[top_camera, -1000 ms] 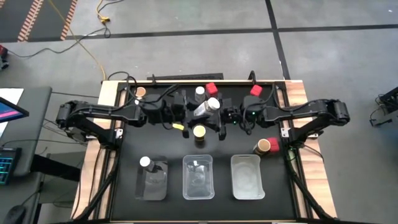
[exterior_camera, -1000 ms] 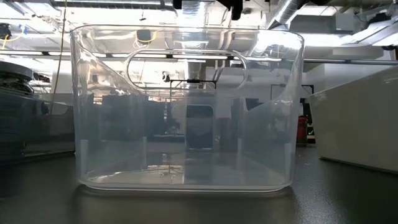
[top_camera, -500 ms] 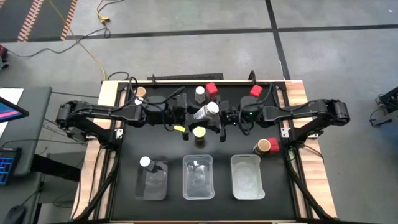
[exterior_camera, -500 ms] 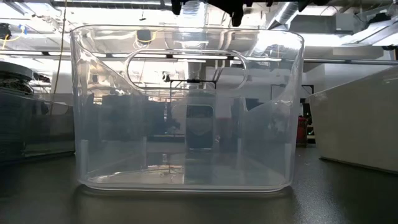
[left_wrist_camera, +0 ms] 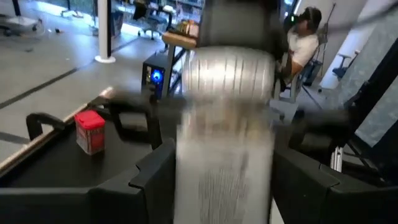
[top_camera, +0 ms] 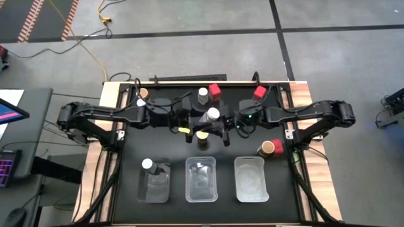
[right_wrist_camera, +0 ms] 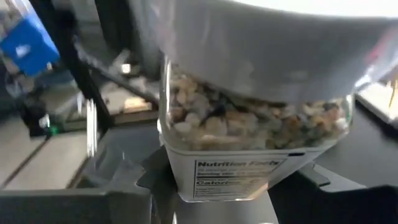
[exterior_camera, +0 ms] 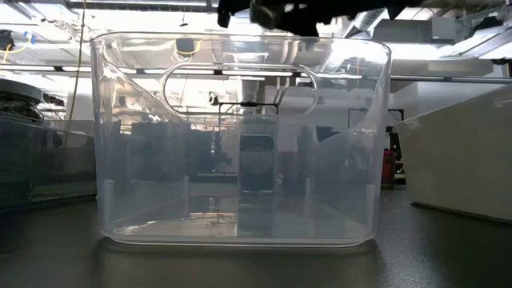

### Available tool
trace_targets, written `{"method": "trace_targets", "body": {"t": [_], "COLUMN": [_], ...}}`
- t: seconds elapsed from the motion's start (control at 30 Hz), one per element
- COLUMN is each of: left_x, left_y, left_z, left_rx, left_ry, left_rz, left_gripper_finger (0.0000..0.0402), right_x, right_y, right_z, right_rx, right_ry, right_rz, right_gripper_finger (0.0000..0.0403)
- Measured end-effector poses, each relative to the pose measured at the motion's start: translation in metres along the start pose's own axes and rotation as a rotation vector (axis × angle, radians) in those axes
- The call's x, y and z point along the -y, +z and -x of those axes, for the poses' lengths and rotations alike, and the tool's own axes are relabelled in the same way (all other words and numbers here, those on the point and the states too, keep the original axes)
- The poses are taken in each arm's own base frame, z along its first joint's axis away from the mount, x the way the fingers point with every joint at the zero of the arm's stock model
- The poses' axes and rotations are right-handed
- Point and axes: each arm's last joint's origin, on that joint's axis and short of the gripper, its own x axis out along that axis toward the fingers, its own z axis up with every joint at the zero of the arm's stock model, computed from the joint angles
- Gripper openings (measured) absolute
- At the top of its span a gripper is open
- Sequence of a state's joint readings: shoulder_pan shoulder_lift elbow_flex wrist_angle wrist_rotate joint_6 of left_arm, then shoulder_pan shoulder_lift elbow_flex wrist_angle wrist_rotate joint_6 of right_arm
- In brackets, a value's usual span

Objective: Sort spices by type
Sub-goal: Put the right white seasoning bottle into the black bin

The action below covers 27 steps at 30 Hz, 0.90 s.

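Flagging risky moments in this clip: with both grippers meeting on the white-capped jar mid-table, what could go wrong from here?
1. The white-capped jar sits between the left gripper and right gripper; a mistimed handover might drop it.
2. A drop could strike the yellow-lidded jar just below.
3. The arms are very close and could bump.

Three clear plastic trays (top_camera: 201, 180) in row along near edge of table (top_camera: 129, 157).

White-capped jars: four, one (top_camera: 147, 164) at left tray, one (top_camera: 202, 92) far centre, one (top_camera: 213, 114) mid-table, one far left.

Red-capped jars: three (top_camera: 214, 90), two far side, one right.

Tan-lidded jars: two, one (top_camera: 270, 147) right, one far left.

Yellow-lidded jar (top_camera: 202, 134): one, centre.
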<state>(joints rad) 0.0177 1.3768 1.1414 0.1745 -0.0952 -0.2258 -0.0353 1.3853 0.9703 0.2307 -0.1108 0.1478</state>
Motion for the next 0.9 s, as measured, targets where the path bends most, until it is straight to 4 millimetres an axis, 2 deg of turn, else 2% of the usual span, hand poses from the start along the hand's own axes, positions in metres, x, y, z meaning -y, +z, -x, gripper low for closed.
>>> {"method": "trace_targets", "body": {"t": [0.13, 0.37, 0.67, 0.9], "left_x": [0.001, 0.000, -0.002, -0.004], "left_y": [0.000, -0.008, -0.022, -0.025], "left_z": [0.000, 0.001, 0.003, 0.004], "left_rx": [-0.007, -0.085, -0.237, -0.274], "left_ry": [-0.012, -0.008, 0.033, 0.027], "left_rz": [-0.002, 0.029, 0.155, 0.186], "left_gripper_finger": [0.0240, 0.0296, 0.0298, 0.0298], "right_x": [0.000, 0.000, -0.005, -0.008], "right_y": [-0.005, -0.007, -0.026, -0.036], "right_z": [-0.001, 0.000, 0.012, 0.020], "right_rx": [-0.049, -0.070, -0.319, -0.451], "right_ry": [0.015, 0.025, 0.041, 0.051], "right_rz": [-0.006, -0.006, 0.028, 0.015], "right_gripper_finger": [0.0219, 0.0219, 0.0219, 0.0219]}}
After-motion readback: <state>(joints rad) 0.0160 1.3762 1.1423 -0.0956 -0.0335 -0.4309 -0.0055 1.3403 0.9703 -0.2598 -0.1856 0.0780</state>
